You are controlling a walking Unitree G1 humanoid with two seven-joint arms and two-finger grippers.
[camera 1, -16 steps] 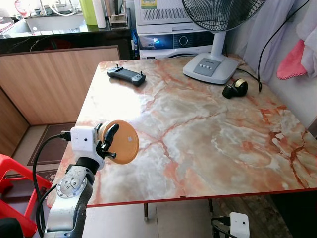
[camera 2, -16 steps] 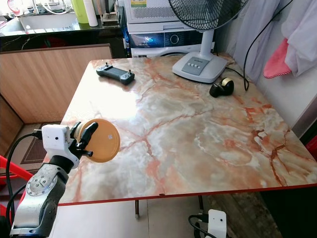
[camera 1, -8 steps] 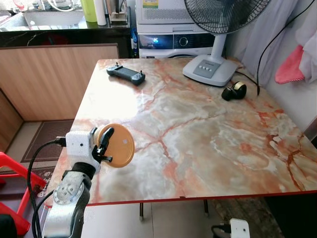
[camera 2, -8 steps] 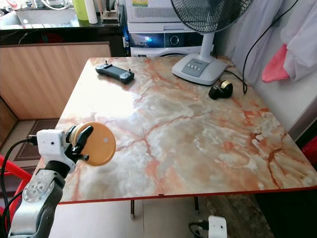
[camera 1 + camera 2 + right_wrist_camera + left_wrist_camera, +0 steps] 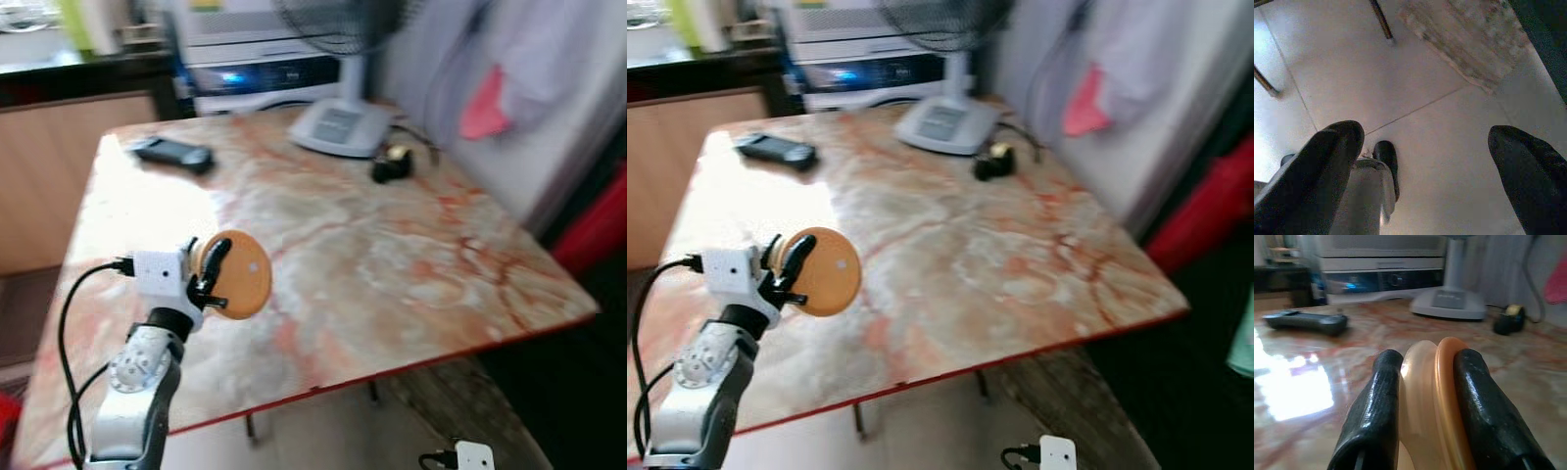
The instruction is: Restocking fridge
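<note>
Camera's swung right since a second ago; left claw (image 5: 209,277) clamps the lid (image 5: 240,274) above the worktop (image 5: 392,245) for carrying, right claw (image 5: 1425,171) hangs open.

Motion blur, glare on table (image 5: 147,201)

Your held item is a flat round container (image 5: 238,274), cream-bodied with an orange lid, standing on edge with its lid face turned to the right. It sits clamped between the left gripper (image 5: 1425,401) fingers, raised above the table's near-left part.
</note>
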